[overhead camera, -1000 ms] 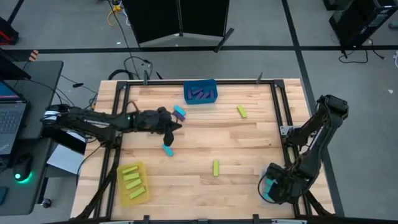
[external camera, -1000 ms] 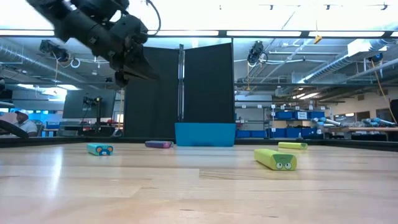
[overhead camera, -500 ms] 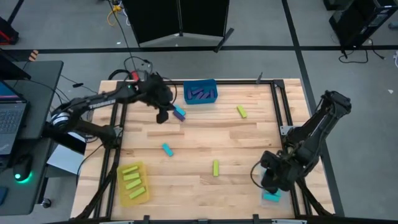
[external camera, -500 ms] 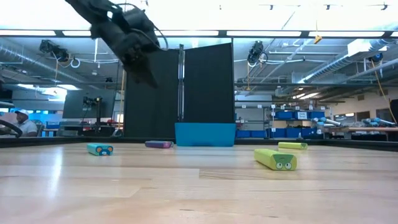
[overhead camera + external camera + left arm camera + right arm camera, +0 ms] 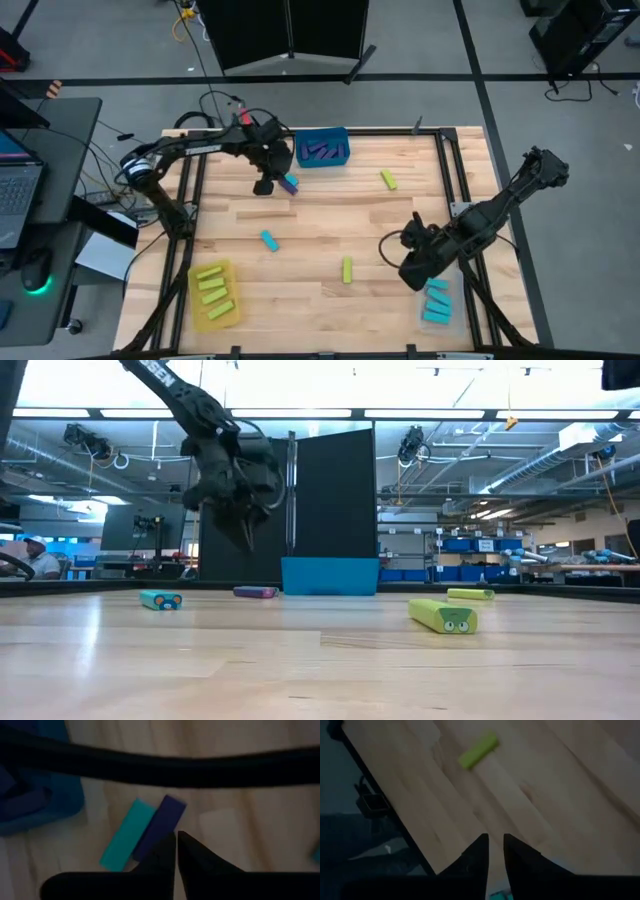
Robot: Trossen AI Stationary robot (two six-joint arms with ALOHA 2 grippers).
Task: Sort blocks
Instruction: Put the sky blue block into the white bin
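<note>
A purple block (image 5: 291, 184) and a cyan block (image 5: 285, 177) lie side by side on the wood near the blue bin (image 5: 322, 158), which holds purple blocks. My left gripper (image 5: 265, 186) hovers shut just beside this pair; in its wrist view the shut gripper (image 5: 176, 838) points at the purple block (image 5: 161, 825) and the cyan one (image 5: 125, 841). The low view shows my left gripper (image 5: 246, 532) well above the table. Loose blocks: one cyan (image 5: 269, 240), two lime (image 5: 347, 270) (image 5: 388, 179). My right gripper (image 5: 410, 272), slightly open, hangs over bare wood; a lime block (image 5: 478, 750) lies ahead of it.
The yellow bin (image 5: 196, 300) at the near left corner holds lime blocks. A clear bin (image 5: 436, 301) at the near right edge holds cyan blocks. Black frame rails run along the table's left and right sides. Open wood lies in the table's middle.
My left gripper has swung from the table's left middle toward the far edge, to the purple and cyan pair, and has come down. My right gripper has moved away from the clear bin, toward the table's left and the lime block; cyan blocks now show in that bin.
</note>
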